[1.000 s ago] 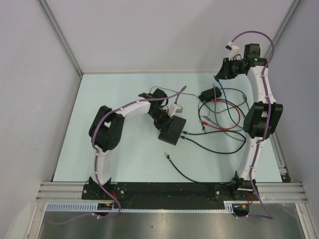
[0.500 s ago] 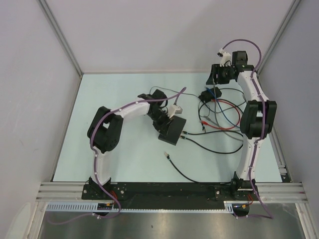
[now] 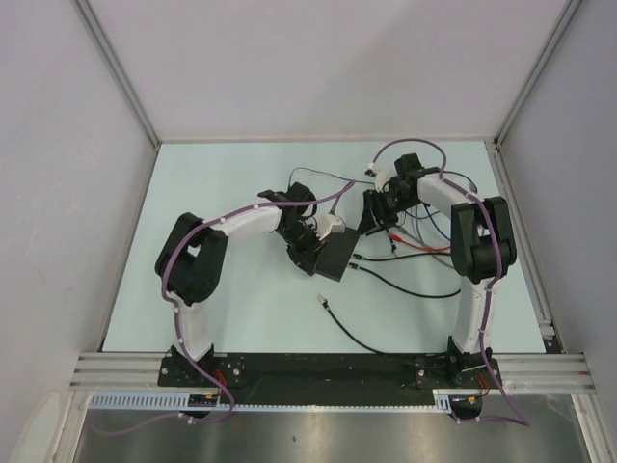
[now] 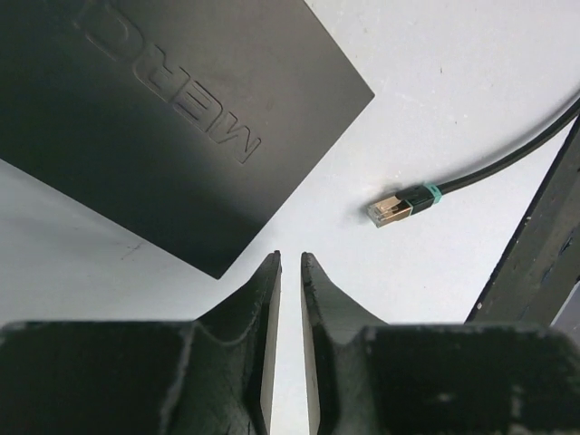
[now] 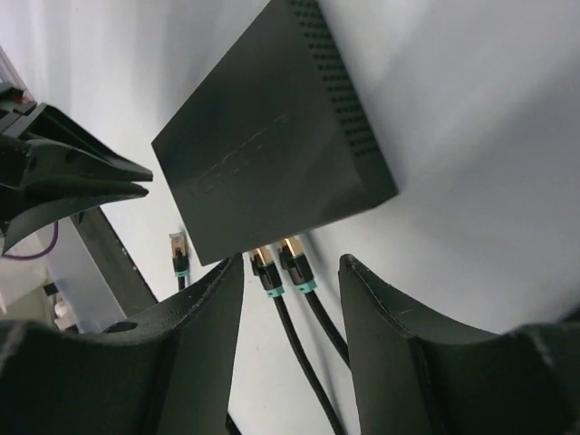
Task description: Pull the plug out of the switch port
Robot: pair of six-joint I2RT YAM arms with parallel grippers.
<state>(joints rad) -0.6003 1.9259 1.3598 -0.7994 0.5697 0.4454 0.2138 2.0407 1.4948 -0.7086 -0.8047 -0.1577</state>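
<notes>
Plug (image 5: 292, 258) just ahead of right jaws

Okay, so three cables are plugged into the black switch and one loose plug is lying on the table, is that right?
Not quite: two plugs sit in the black switch, not three, as the right wrist view shows. More than one loose plug lies on the table.

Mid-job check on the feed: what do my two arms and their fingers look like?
The left arm and right arm have white links and black joint housings, with a purple cable running along each. The fingers are matte black and taper to blunt tips.
</notes>
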